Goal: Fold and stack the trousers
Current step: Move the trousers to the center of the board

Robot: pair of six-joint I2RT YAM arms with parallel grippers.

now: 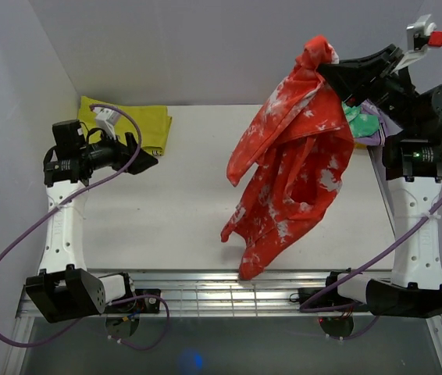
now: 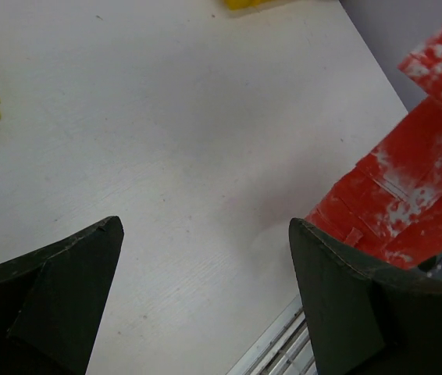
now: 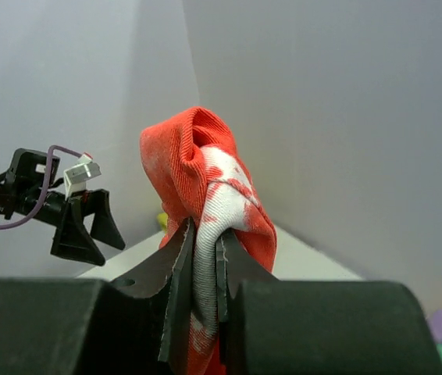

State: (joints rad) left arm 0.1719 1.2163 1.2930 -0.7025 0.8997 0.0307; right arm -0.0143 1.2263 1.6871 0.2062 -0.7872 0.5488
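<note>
The red-orange, white-blotched trousers (image 1: 295, 168) hang high over the right half of the table, their lowest folds reaching the front edge. My right gripper (image 1: 329, 62) is shut on a bunched fold at their top; in the right wrist view the fabric (image 3: 205, 180) bulges up between the two pressed fingers, my right gripper (image 3: 204, 238) clamped on it. My left gripper (image 1: 149, 160) hovers over the table's left side, open with nothing between its fingers (image 2: 73, 273). A hanging part of the trousers (image 2: 416, 187) shows at the right of the left wrist view.
A folded yellow cloth (image 1: 147, 123) lies at the back left, behind the left gripper. A green mottled garment (image 1: 360, 121) and a bit of purple cloth sit at the back right under the right arm. A metal rail (image 1: 229, 293) runs along the table's near edge.
</note>
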